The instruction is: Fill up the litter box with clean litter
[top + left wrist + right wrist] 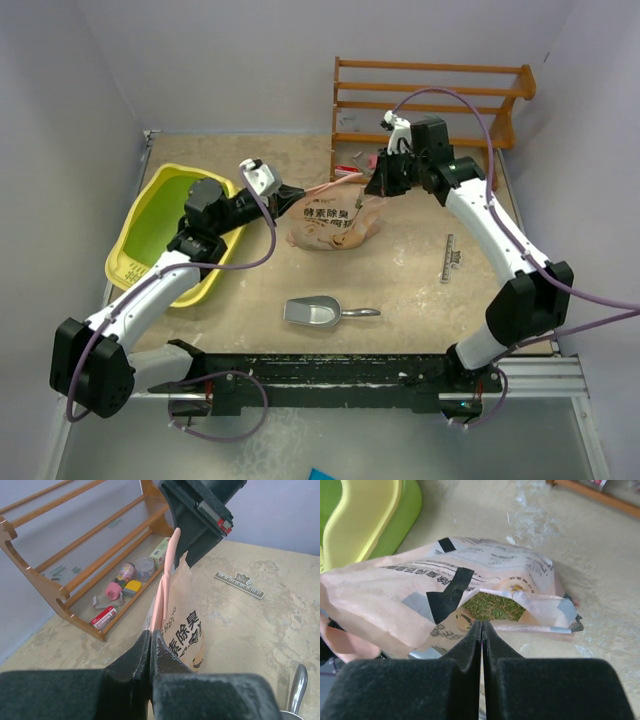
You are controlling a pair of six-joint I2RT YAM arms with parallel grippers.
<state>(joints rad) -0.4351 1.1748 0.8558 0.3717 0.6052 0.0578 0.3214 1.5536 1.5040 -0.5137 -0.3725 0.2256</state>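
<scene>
The litter box point(163, 236) sits at the far left of the table, well apart from the bag point(335, 228), so nothing can pour into it from where things stand.

The left gripper point(303, 193) has its jaws pressed together on the bag's thin pink top edge, and the left wrist view shows only that strip of film between the fingers point(159, 652). The hold is narrow. If the bag's weight comes onto it during a lift, the film may slide out or tear.

In the middle, the bag lies slumped on the table with its mouth partly open, and the clean litter point(495, 607) shows as green granules inside the opening. If the bag is tilted before the mouth is over the box's rim, granules will likely spill onto the table.

To the right, the right gripper point(372, 192) is clamped shut at the other side of the mouth — whether it pinches much film I cannot tell. If the two arms pull apart unevenly, the mouth could rip or one side could drop.
</scene>
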